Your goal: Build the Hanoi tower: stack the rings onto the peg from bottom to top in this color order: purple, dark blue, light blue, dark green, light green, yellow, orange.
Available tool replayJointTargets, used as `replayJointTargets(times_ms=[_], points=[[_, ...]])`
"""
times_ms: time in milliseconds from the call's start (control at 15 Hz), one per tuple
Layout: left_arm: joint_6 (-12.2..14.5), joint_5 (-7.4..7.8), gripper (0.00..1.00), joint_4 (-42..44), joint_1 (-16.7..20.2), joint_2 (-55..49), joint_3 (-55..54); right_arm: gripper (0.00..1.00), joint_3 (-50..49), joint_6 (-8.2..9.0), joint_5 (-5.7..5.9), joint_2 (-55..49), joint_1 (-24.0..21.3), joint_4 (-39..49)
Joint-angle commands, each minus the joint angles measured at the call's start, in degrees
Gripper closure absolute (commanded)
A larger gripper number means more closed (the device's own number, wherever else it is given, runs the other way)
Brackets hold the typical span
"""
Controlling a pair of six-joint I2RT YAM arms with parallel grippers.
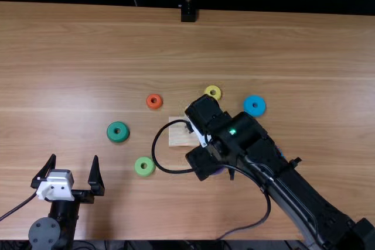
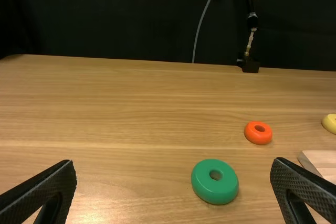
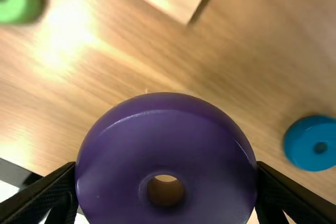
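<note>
The right gripper [image 1: 202, 165] has the purple ring [image 3: 168, 145] pinched, its hole running roughly up and down, just near and right of the wooden base [image 1: 179, 137]; the left gripper [image 1: 74, 159], spread wide, points far

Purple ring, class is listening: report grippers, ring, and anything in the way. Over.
Right gripper closed on purple ring. Left gripper open, empty. Right arm partly covers wooden base in top view; cannot confirm clear peg.

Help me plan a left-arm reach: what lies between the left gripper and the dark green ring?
Just bare wooden table lies between the left gripper and the dark green ring, as the top view shows.
</note>
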Motion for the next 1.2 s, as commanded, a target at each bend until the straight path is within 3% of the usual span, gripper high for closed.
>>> replayJointTargets(times_ms=[0, 600, 1133], points=[[0.31, -0.64, 0.0, -1.54, -0.29, -0.86, -0.58, 1.0, 5.25, -0.22, 0.56, 0.43, -0.08, -1.43], [0.31, -0.64, 0.0, -1.54, -0.29, -0.86, -0.58, 1.0, 28.63, -0.65, 0.66, 0.78, -0.17, -5.55], [0.31, -0.64, 0.0, -1.54, -0.29, -0.86, -0.58, 1.0, 31.35, -0.43, 0.66, 7.55, -0.25, -4.49]])
